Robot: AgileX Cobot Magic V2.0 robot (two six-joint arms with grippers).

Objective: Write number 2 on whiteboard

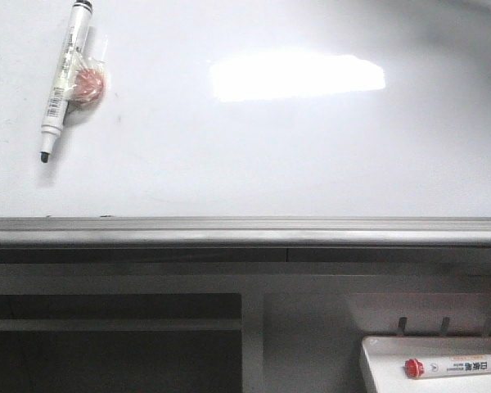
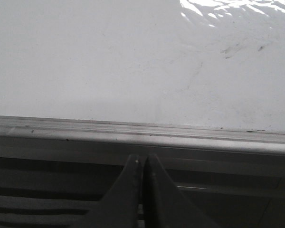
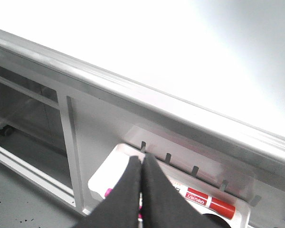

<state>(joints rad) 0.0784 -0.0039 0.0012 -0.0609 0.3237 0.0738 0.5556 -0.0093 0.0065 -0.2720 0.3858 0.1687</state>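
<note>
Looking across the front view, the whiteboard [image 1: 254, 155] fills pretty much the whole upper part of the shot, glossy white with a bright rectangular glare [image 1: 297, 76] near the middle and a grey metal frame edge [image 1: 245, 229] running along its near side. The number 2 isn't on it; I can't see any drawn line anywhere on the surface. A black-tipped marker [image 1: 65, 79] lies on the board at the far left, uncapped tip pointing toward the frame, and a small pinkish thing in clear wrap [image 1: 88, 82] sits touching its side, can't tell what it is.

Down below the frame on the right there's a small white tray [image 1: 393, 360] with a red-capped marker [image 1: 454, 366] lying in it.

Left gripper [image 2: 143, 164]: jaws pressed together, holding nothing, sitting just in front of the frame edge. Some faint smudges [image 2: 230, 50] show on the board in that wrist view.

Right gripper [image 3: 142, 164]: jaws also closed tight and empty, hanging right above the tray, with the red-capped marker just beside it and something magenta [image 3: 107, 192] peeking out by the fingers.
</note>
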